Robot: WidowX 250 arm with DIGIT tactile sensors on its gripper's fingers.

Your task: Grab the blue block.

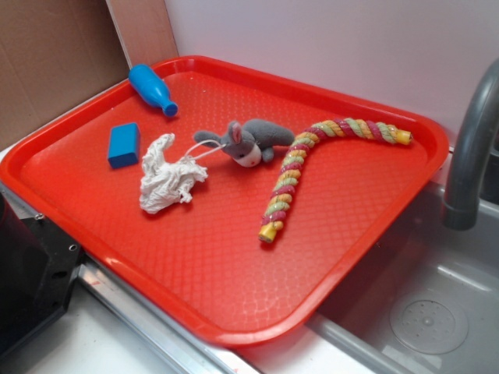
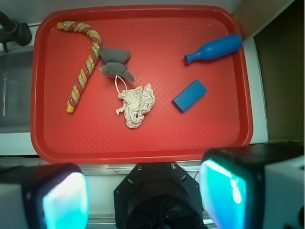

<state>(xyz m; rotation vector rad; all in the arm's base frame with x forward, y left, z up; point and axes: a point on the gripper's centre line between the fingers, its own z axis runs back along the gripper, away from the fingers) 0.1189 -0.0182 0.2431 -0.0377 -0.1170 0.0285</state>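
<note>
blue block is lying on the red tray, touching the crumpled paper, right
Not quite. The blue block does lie on the red tray, but it is apart from the crumpled paper, with bare tray between them. The wrist view shows the gap plainly.

We note tool [image 2: 150, 191] fingers [image 2: 64, 195] blurred, cropped at wrist view's bottom edge; faucet [image 1: 472, 156] cut off at ext. view's right.
</note>
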